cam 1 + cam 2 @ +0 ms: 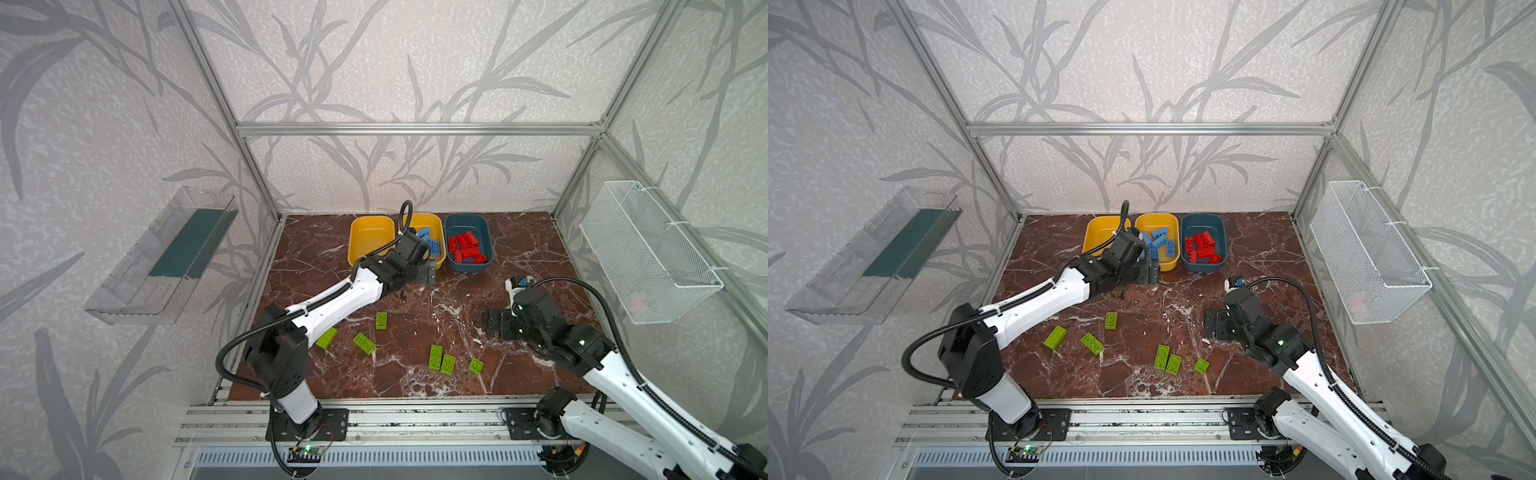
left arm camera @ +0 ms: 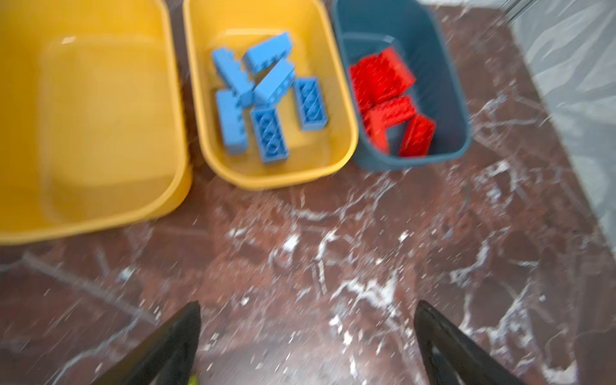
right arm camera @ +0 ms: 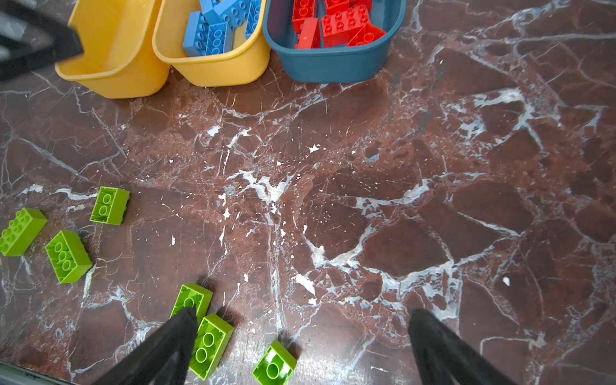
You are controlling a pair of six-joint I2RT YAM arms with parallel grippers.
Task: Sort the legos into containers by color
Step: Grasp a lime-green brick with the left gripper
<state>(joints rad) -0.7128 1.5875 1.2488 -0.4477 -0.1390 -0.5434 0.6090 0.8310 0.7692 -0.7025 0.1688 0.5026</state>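
Three containers stand in a row at the back of the marble table. The left yellow tub (image 1: pixel 370 237) is empty. The middle yellow tub (image 1: pixel 432 219) holds blue legos (image 1: pixel 428 237). The dark blue tub (image 1: pixel 465 224) holds red legos (image 1: pixel 465 247). Several lime green legos (image 1: pixel 364 343) lie scattered on the front half of the table. My left gripper (image 1: pixel 428 272) hangs open and empty just in front of the middle tub. My right gripper (image 1: pixel 494 324) is open and empty right of centre, with green legos (image 3: pixel 211 343) beside its left finger.
A clear plastic tray (image 1: pixel 162 257) hangs on the left wall and a white wire mesh basket (image 1: pixel 648 249) on the right wall. Aluminium frame posts stand at the table's back corners. A metal rail (image 1: pixel 415 419) with both arm bases runs along the front edge.
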